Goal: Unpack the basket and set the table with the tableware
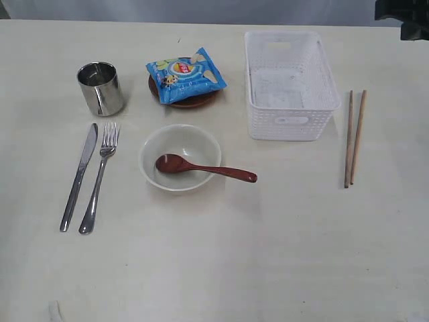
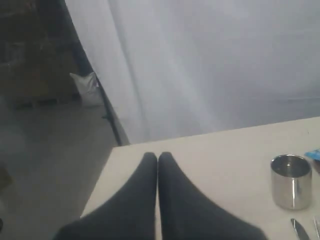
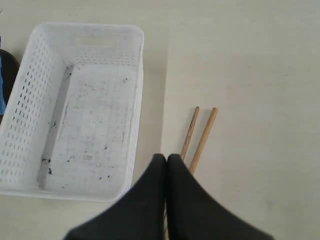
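The white basket (image 1: 289, 84) (image 3: 30, 115) stands empty at the back right of the table (image 1: 281, 255). Two chopsticks (image 1: 354, 136) (image 3: 206, 131) lie to its right. A white bowl (image 1: 179, 144) holds the reddish-brown spoon (image 1: 204, 168). Knife (image 1: 79, 176) and fork (image 1: 99, 178) lie side by side at left, below the steel cup (image 1: 100, 88) (image 2: 291, 181). The brown plate (image 1: 191, 100) sits under a blue chip bag (image 1: 186, 74). My left gripper (image 2: 157, 158) is shut, empty, above the table's corner. My right gripper (image 3: 166, 159) is shut, empty, over the chopsticks beside the basket.
A dark part of the right arm (image 1: 402, 13) shows at the exterior view's top right corner. The table's far left corner (image 2: 117, 147) drops off to a dim floor, with a grey curtain (image 2: 210, 60) behind.
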Controlling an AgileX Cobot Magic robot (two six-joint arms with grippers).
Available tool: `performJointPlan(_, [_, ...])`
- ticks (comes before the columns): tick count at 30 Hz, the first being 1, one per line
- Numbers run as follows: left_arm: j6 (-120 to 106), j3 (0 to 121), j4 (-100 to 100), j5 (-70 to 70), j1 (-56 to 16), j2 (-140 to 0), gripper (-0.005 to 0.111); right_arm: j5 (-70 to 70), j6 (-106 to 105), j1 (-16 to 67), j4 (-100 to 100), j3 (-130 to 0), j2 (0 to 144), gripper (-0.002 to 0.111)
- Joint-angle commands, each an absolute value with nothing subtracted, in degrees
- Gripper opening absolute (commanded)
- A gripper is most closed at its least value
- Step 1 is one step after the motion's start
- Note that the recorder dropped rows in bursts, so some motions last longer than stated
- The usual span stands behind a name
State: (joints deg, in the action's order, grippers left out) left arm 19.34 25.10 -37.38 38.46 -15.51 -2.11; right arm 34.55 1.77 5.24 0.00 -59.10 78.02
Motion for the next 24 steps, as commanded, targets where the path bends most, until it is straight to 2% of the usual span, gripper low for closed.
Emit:
performJointPlan(1, [17.3, 27.5, -35.2, 38.7, -15.0, -2.0, 0.0, 34.6, 1.7, 5.3, 0.0, -59.1, 77.6, 0.0])
performJointPlan(4, [19.0, 27.8, -32.2, 38.6, -13.1, -1.9, 0.0, 34.6, 1.5, 5.3, 0.0, -59.1, 77.6, 0.0])
performJointPlan(10, [16.8, 28.1, -30.7, 39.5, -4.9, 0.0, 0.0, 34.5, 1.5, 5.4, 0.0, -59.1, 77.6, 0.0])
performJointPlan(14, [13.2, 28.2, -18.8, 40.6, -0.8, 0.0, 0.0, 33.9, 1.5, 5.5, 0.0, -59.1, 77.7, 0.0])
performJointPlan(20, [-4.0, 23.6, 0.8, 38.1, 0.0, 0.0, 0.0, 33.3, 1.5, 5.5, 0.0, -59.1, 78.4, 0.0])
performJointPlan(24, [-5.6, 21.9, 3.7, 32.2, 0.0, 0.0, 0.0, 33.0, 1.5, 5.5, 1.1, -59.1, 79.0, 0.0])
